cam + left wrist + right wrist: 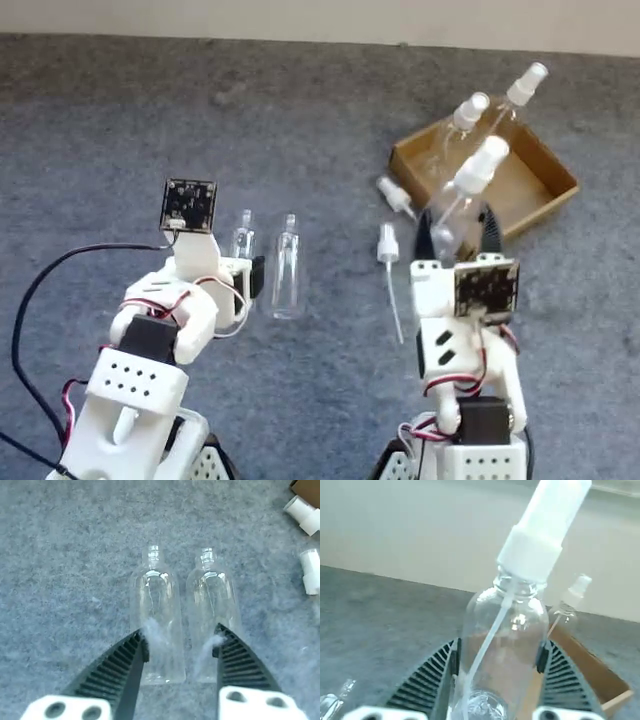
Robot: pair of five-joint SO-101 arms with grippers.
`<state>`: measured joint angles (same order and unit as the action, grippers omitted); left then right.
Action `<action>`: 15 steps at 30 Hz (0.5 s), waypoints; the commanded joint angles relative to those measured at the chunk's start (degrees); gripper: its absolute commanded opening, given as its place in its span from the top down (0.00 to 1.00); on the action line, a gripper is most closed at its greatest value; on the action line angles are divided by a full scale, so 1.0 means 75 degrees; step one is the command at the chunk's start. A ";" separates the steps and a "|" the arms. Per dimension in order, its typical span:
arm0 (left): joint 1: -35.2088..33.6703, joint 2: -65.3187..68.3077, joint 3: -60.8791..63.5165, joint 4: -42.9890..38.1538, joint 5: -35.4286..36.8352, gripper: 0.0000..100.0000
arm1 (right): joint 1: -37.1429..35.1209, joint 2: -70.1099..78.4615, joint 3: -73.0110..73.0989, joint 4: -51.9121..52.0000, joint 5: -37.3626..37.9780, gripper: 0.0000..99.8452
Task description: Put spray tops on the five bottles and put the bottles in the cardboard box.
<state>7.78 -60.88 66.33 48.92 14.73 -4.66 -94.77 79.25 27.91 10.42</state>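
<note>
two capped bottles [462, 118] in the box [540, 180]; right gripper [498, 654] pinches a third bottle [520, 610]; left gripper [180, 645], spread, faces two bare bottles [156, 610], tops [388, 245] loose.

The high camera is looking steeply down on the worktop [100, 120] from behind both arms, the cardboard box [545, 180] sitting upper right of the frame. The left wrist camera is pointing down, close over two uncapped bottles [155, 610] also showing left of centre from above; the right wrist camera is facing almost level, close on a capped bottle [505, 630], with that box behind.
</note>
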 commanded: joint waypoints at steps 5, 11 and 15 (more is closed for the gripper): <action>-0.0358 -0.0088 0.0358 -0.0563 0.0223 0.82 | 0.0932 0.3253 -0.2749 -0.0064 0.0105 0.84; -0.0686 -0.0088 0.1037 -0.1817 0.0809 0.82 | 0.1553 0.4542 -0.3030 -0.1928 0.0105 0.84; -0.0662 -0.0088 0.1061 -0.1875 0.0809 0.83 | 0.1905 0.5163 -0.2901 -0.2936 0.0105 0.84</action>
<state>3.21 -60.88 74.59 36.97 19.82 7.21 -58.29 60.18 12.18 10.59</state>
